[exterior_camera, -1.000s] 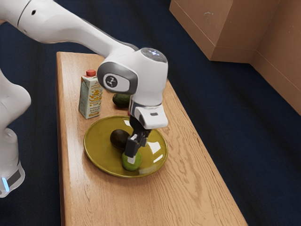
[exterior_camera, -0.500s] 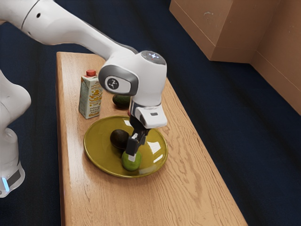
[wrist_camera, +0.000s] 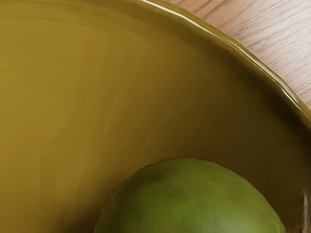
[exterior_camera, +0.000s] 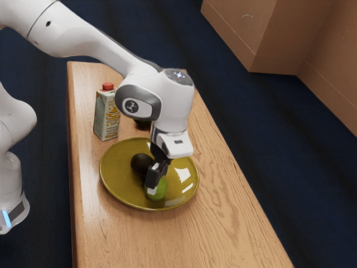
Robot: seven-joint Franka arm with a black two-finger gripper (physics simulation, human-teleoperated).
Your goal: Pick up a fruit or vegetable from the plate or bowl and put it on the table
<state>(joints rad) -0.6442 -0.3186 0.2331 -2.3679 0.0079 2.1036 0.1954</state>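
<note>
So, on the exterior view's left, a juice carton [exterior_camera: 106, 117] is standing at the far end of the table [exterior_camera: 223, 223]. Next, the olive plate [exterior_camera: 117, 173] is holding two fruits: a dark one [exterior_camera: 139, 163] and, nearer and further right, a green one [exterior_camera: 160, 190]. The claw [exterior_camera: 154, 186] is hanging right at that green one, which is sitting inside the rim; can't tell if it's gripping or released, tbh.

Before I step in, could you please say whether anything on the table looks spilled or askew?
Nothing stands out: the carton stands upright, its red cap on, and the green fruit and dark fruit sit on the plate.
</note>
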